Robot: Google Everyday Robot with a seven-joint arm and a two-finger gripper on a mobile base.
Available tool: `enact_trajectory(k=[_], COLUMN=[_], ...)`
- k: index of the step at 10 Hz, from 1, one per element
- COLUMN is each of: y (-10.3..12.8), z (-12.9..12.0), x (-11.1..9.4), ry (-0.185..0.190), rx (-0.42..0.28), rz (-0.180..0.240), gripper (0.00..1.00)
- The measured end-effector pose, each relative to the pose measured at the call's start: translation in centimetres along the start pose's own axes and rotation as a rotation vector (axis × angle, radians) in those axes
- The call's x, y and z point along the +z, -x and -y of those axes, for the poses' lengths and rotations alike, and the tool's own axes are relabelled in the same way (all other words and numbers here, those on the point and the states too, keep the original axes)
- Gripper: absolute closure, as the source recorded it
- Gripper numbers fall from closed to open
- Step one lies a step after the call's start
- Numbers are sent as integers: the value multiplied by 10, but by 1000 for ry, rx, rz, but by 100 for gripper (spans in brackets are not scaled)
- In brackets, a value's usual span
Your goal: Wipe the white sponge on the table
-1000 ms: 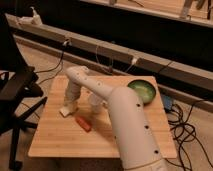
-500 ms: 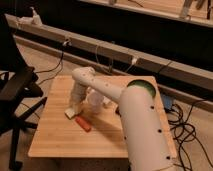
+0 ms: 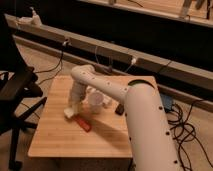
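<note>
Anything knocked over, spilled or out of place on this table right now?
Nothing stands out. The gripper is down at the white sponge near the left part of the table. The orange piece lies flat beside the sponge, and the translucent cup shows no spill. A small dark object sits right of the cup.

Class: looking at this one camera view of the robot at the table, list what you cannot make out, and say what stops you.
- Gripper: it reaches down to the sponge; finger state too blurred to tell.
- Table: its right part is hidden behind the arm.
- Dark item by the cup: too small to identify.
- Orange piece: too blurred to identify.
</note>
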Motion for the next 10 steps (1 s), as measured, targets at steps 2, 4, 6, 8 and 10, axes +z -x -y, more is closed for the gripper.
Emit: enact_trajectory(k=[2, 4, 6, 8, 10], y=[9, 7, 9, 10, 10], z=[1, 1, 4, 5, 6], x=[12, 38, 50, 55, 53], ry=[21, 23, 19, 14, 14], rx=[-12, -21, -38, -42, -45], rz=[-4, 6, 17, 38, 34], gripper=[100, 100, 100, 100, 100])
